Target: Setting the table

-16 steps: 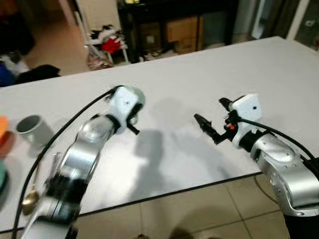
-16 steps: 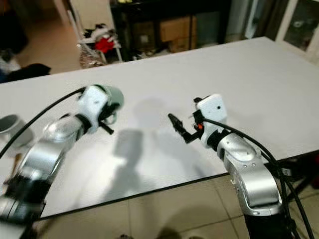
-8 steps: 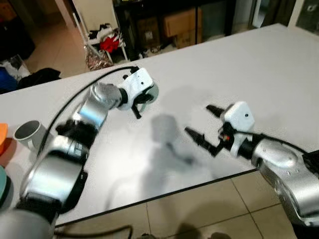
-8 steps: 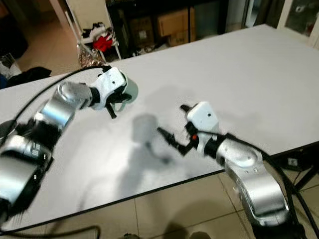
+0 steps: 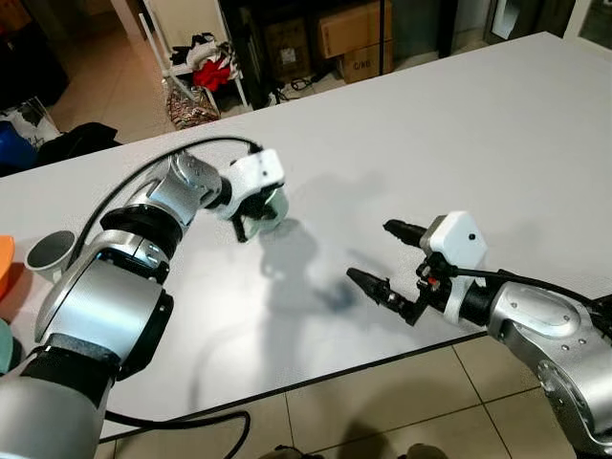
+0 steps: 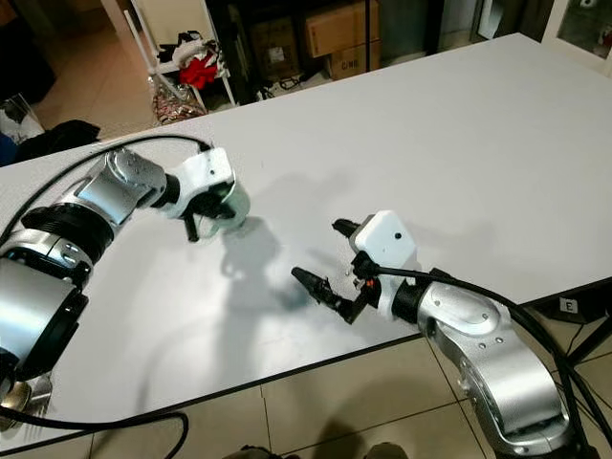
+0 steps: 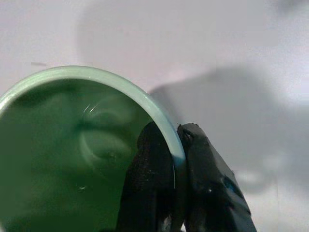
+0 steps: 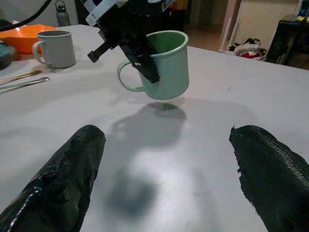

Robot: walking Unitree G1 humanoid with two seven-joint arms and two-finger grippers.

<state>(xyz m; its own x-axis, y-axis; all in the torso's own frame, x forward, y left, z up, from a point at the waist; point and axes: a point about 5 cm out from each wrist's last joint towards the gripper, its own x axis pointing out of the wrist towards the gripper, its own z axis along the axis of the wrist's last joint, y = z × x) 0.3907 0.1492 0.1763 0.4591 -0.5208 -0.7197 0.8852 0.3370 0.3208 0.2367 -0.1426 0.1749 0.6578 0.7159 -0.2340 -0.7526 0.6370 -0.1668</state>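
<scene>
A pale green mug (image 5: 274, 205) hangs slightly tilted just above the white table (image 5: 459, 124), with its shadow right under it. My left gripper (image 5: 251, 216) is shut on the mug's rim, one finger inside and one outside (image 7: 200, 164). The mug's handle (image 8: 126, 81) sticks out to the side. My right gripper (image 5: 371, 253) is open and empty, low over the table near its front edge, pointing at the mug (image 8: 164, 63) from a short way off. Both its fingers (image 8: 63, 188) frame the mug in the right wrist view.
A grey mug (image 5: 50, 253) stands at the table's left end beside an orange bowl (image 8: 26, 36) and a spoon and a fork. The table's front edge (image 5: 316, 378) runs just under my right arm. Beyond the far side are boxes (image 5: 354, 29), and clothes on a white chair.
My left gripper has carried the green mug farther out over the table and lowered it close to the surface. My right gripper has sunk toward the front edge, still open.
</scene>
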